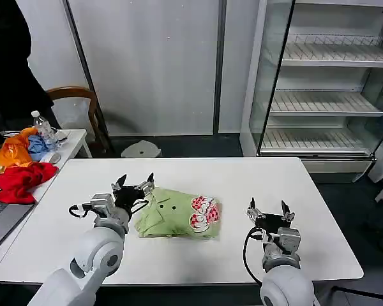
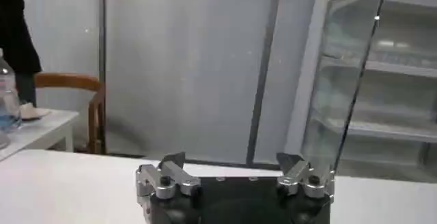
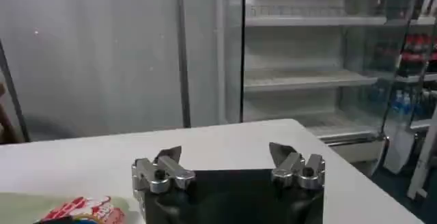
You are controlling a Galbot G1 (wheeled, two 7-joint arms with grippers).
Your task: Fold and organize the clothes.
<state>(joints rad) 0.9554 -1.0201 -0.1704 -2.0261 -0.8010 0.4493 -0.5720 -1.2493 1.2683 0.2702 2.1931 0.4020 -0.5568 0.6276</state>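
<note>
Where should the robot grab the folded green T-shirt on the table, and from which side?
Probably the folded light green T-shirt's collar end, nearest the open left gripper. It lies flat as a compact bundle on the white table, so pinch that thick folded edge from the robot's left, fingers low to the surface. The right gripper, also open, could take the printed end opposite.

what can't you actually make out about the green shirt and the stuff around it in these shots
- T-shirt: in the head view it lies folded on the white table; its underside and inner layers are hidden by its own folds.
- Its printed graphic: too small to read in the head view; cut off by the edge in the right wrist view.
- Left gripper, open: its fingertips do not touch the shirt.
- Right gripper: open, apart from the shirt.
- Side-table garment pile: cut by the edge.
</note>
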